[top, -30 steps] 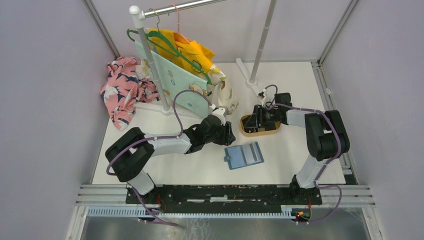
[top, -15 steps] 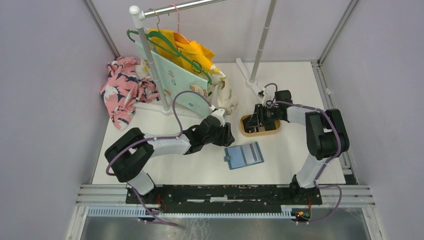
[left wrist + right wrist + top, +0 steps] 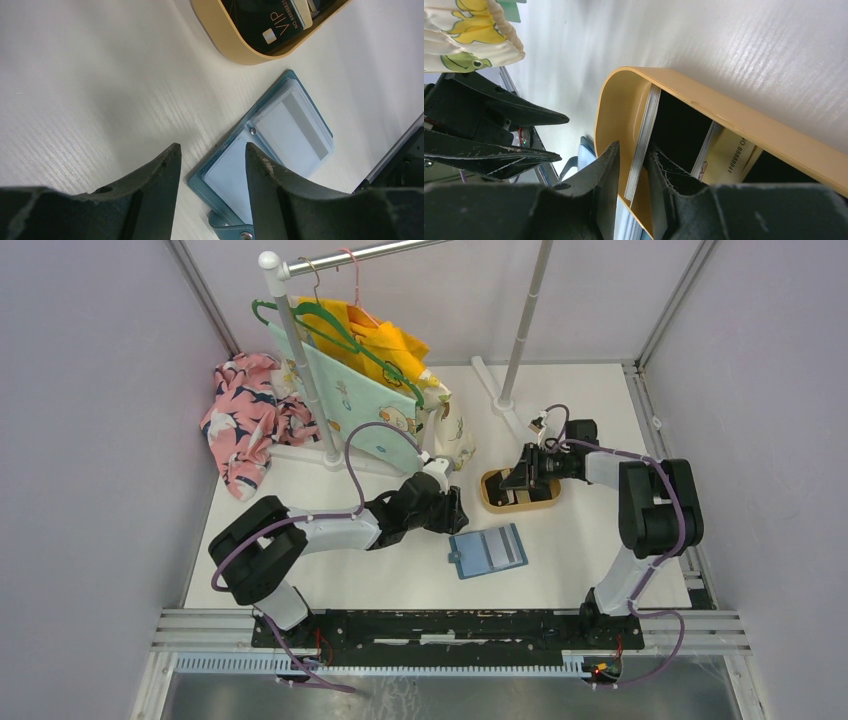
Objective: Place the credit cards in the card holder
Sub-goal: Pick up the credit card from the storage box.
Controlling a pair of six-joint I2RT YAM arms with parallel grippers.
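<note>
Credit cards [image 3: 639, 145]: stack on edge in tan tray [image 3: 734, 117], between right fingers [image 3: 606, 175], not yet pinched; one dark face lettered "VIP", another printed with eights. Card holder [image 3: 280, 135]: teal, open flat on white surface [image 3: 75, 75] near tray. Left fingers [image 3: 155, 185]: parted, empty, over holder's edge.

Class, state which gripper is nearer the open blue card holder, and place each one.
Left. The left gripper hangs just off the far-left corner of the card holder; the right gripper is farther away, reaching into the tan tray.
</note>
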